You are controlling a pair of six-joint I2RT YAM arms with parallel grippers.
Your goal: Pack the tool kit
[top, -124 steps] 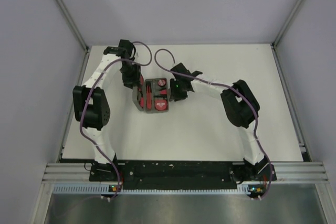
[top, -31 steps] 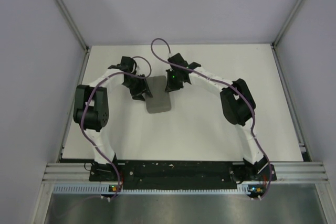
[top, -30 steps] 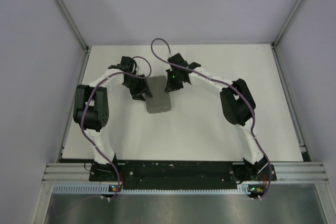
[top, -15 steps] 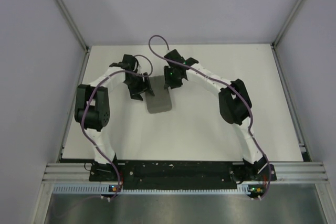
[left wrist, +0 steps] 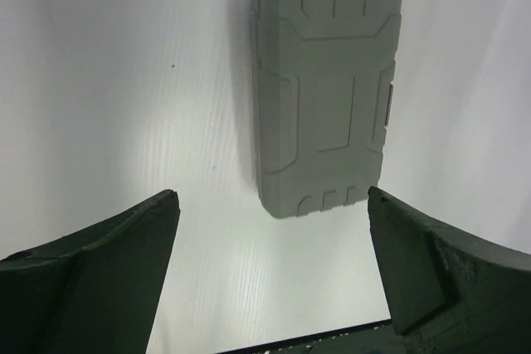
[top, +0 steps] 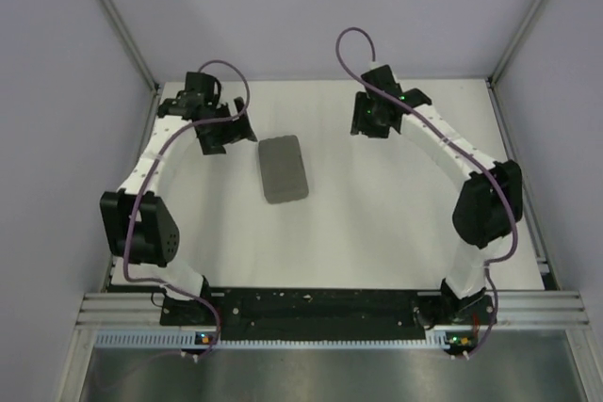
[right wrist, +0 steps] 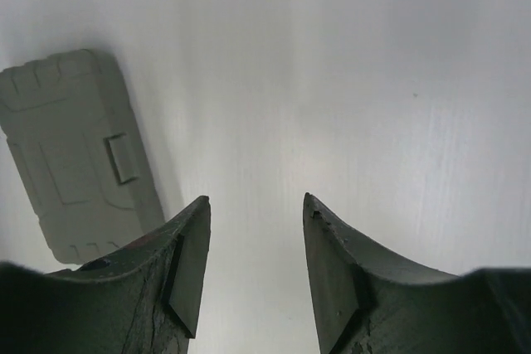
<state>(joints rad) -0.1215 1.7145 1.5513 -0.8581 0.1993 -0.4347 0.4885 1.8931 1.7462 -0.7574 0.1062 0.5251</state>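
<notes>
Both claws are hanging empty above the white tabletop. The left gripper is spreading its jaws wide just off the left side of the small flat grey plastic clamshell case, while the right gripper is keeping a narrower gap, well off the case's far right corner. The case is lying flat and shut, touching neither arm. With the lid down and the contents hidden, packing is looking all but finished. Whether the small latch on the case's long edge is fully snapped cannot be told, and pressing it home may be all that is remaining.
</notes>
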